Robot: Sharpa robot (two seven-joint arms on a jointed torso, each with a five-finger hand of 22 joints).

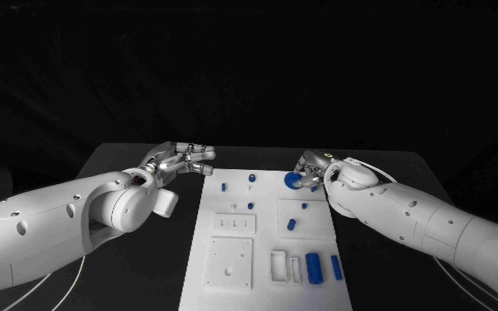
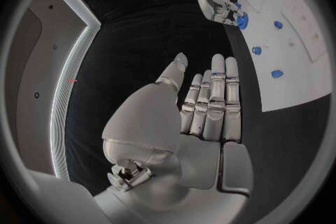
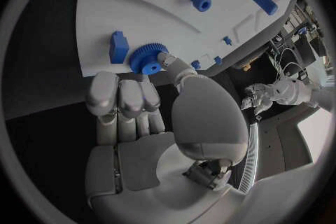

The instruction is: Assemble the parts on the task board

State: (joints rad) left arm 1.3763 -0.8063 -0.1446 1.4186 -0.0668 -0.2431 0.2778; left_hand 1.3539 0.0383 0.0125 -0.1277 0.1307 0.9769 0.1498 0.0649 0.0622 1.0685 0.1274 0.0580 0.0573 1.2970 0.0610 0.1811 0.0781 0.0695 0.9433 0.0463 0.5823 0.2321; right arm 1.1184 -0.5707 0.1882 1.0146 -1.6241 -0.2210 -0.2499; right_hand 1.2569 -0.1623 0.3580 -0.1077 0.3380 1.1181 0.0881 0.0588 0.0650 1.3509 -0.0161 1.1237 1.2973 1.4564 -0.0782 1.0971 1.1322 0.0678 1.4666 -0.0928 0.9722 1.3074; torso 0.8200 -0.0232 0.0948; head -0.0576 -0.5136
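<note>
Blue plastic is showing between the fingertips of the right robot hand: a toothed gear is being pinched between its thumb and curled fingers at the far right edge of the task board. In the right wrist view the gear is sitting right over the board's edge, just beside a small blue block standing on the board.

The left robot hand is hovering over the black table just off the board's far left corner, holding nothing; in the left wrist view its fingers are lying nearly straight and side by side, with the thumb slightly apart.

Other blue parts are lying scattered on the board, with a few blue pegs near the far end and longer blue pieces near the robot, well apart from both hands.
</note>
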